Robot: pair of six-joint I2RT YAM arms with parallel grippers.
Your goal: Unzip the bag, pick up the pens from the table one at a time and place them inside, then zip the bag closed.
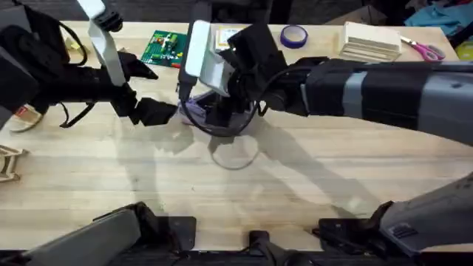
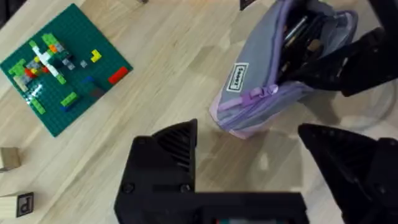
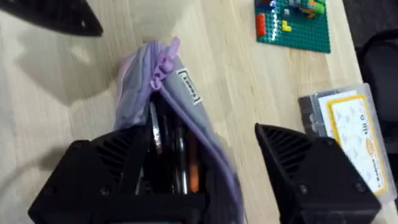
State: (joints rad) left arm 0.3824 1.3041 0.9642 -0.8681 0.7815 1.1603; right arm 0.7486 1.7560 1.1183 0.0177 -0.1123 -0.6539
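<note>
Lilac fabric pencil pouch (image 2: 273,81) stands unzipped on the wooden table (image 1: 310,177), pens (image 3: 180,158) inside; soft, light, floppy, likely collapses if squeezed. Best hold: purple zip pull (image 2: 264,93) at its end. Right gripper (image 3: 205,186) spread, straddling one pouch wall. Left gripper (image 2: 249,162) spread, empty, just beside the pull end.

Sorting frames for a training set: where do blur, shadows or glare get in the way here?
Overhead: the right arm rises close under the camera, large and blurred, and soft shadows of the arms fall on the table in front of the bag. Left wrist: the bag is fairly sharp, its own fingers blurred. Right wrist: the pouch mouth is dark, contents hard to read. No strong glare.
</note>
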